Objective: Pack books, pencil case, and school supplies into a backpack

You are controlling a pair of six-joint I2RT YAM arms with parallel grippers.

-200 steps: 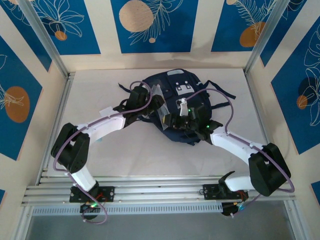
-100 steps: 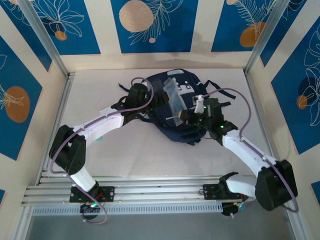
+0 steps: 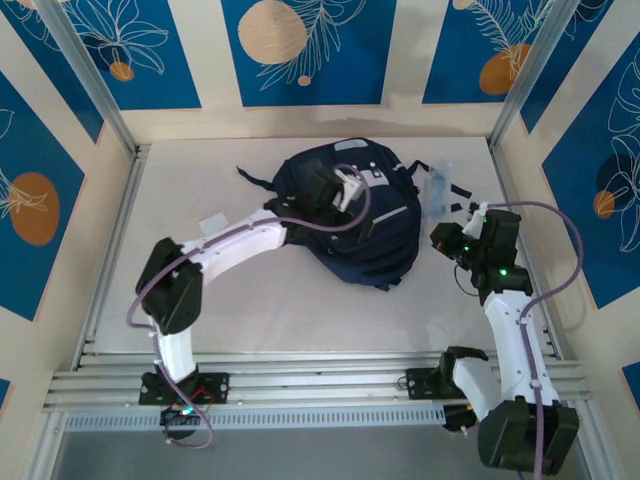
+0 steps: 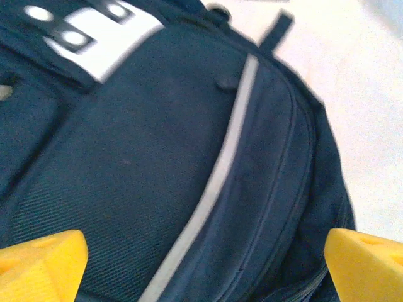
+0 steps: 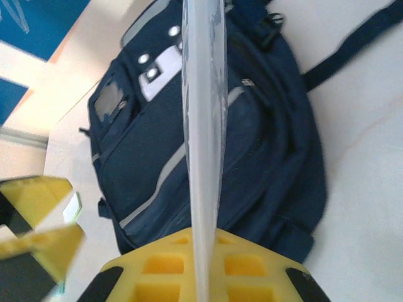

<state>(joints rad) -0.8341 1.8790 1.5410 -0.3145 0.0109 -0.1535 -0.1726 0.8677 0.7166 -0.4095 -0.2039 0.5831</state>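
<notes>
Since half a second ago: the right arm has swung off the middle of the pack to the right side of the overhead frame, taking the clear piece with it. The left arm has stretched further across the pack and its jaws have sprung apart.

Right gripper (image 5: 201,270): jaws clenched on the lower edge of the whitish, partly clear piece (image 5: 203,113), which stands out of them edge-on to the wrist camera. From overhead it sits just right of the backpack (image 3: 385,235), near a dark strap (image 3: 455,190), and appears lifted.

Left gripper (image 4: 204,261): jaws released and wide, nothing between them. It hovers over the front panel, with the pale grey stripe (image 4: 220,170) running beneath and a white patch (image 4: 104,28) at the upper left of its wrist view. Contact with the fabric: cannot tell.

The backpack lies flat on the surface (image 3: 250,300), centre of frame. Whether any compartment is open: cannot tell.

Risks, as judged:
- The piece is thin, probably slick, and held by one edge, so a quick swing back could pivot it or slip it out.
- If no mouth is held open, the piece would butt against fabric and bend or drop.
- The left arm lies across the pack on the likely return path, so the arms could clash.
- Loose straps beside the right gripper could snag it.
</notes>
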